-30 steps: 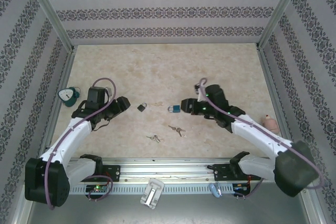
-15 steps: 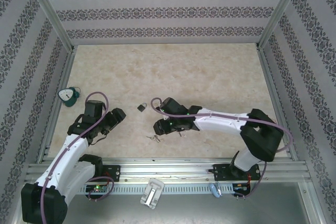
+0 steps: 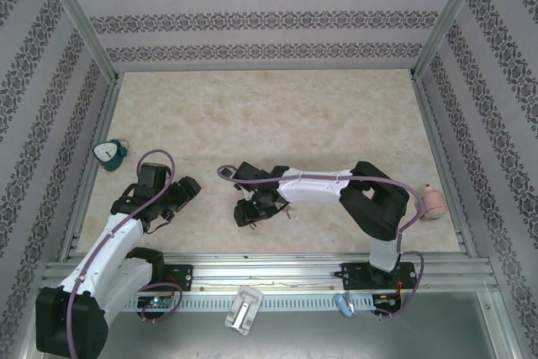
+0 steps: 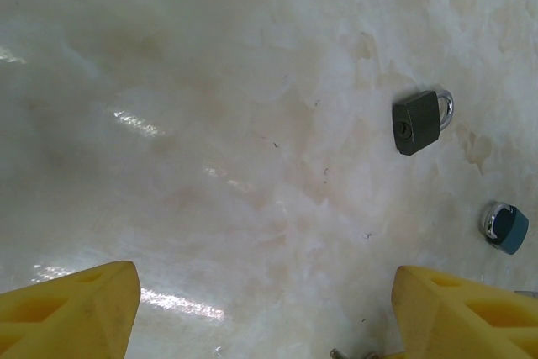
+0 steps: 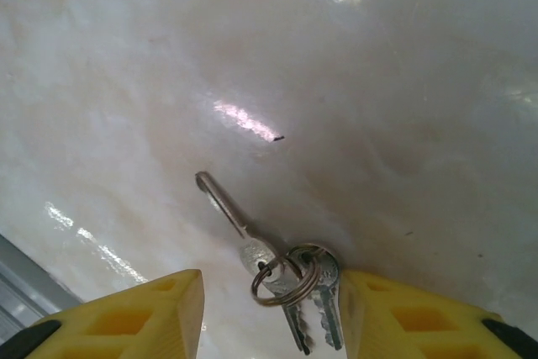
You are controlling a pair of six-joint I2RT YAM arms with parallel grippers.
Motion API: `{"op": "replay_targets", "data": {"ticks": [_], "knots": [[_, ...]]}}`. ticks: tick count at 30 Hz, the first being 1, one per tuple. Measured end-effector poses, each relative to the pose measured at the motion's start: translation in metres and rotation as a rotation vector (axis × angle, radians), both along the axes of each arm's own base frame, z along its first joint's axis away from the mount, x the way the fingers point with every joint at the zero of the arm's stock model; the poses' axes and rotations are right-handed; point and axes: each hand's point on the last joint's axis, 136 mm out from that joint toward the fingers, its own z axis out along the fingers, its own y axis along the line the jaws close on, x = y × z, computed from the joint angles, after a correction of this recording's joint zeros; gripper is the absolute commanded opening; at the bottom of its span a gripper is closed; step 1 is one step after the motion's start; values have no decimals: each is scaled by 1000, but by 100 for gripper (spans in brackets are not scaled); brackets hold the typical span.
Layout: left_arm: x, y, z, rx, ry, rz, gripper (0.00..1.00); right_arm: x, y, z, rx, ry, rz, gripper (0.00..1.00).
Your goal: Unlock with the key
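A bunch of silver keys on a ring (image 5: 290,279) lies on the marble table between the yellow fingers (image 5: 126,313) of my right gripper (image 5: 273,317). That gripper is open; the ring lies close to the right-hand finger and one long key points away. From above, my right gripper (image 3: 250,210) hangs low over the table's front middle. A dark padlock (image 4: 419,122) and a blue padlock (image 4: 504,227) lie flat ahead of my left gripper (image 4: 265,313), which is open over bare table. In the top view my left gripper (image 3: 187,187) sits at the left.
A teal and white object (image 3: 109,153) lies by the left wall and a pinkish object (image 3: 435,202) by the right wall. An aluminium rail (image 3: 269,265) runs along the front edge. The right arm (image 3: 319,184) stretches across the table's middle.
The right arm has swung left from beside the blue padlock and come down over the key bunch. The left arm has drawn back slightly toward the front.
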Motion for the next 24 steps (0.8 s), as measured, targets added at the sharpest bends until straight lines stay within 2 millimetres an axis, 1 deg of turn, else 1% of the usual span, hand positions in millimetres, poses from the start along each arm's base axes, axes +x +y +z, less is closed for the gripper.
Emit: {"op": "replay_targets", "data": {"ticks": [3,9,11,18,22,24], "knots": [[-1,0,-2,-2,6,6,79,0,0,-1,-19,12,-5,40],[-8,1,-12,-5,36,14,78,3,6,-2,-34,21,-3,38],[-9,1,-15,-5,43,18,78,4,6,-2,-44,21,-4,36],[-12,2,-17,-11,50,31,78,1,7,-4,-91,3,24,26],[-11,2,-17,-12,50,35,78,0,6,-3,-111,-9,33,19],[-11,2,-17,-13,48,36,78,0,4,-3,-120,-14,32,14]]}}
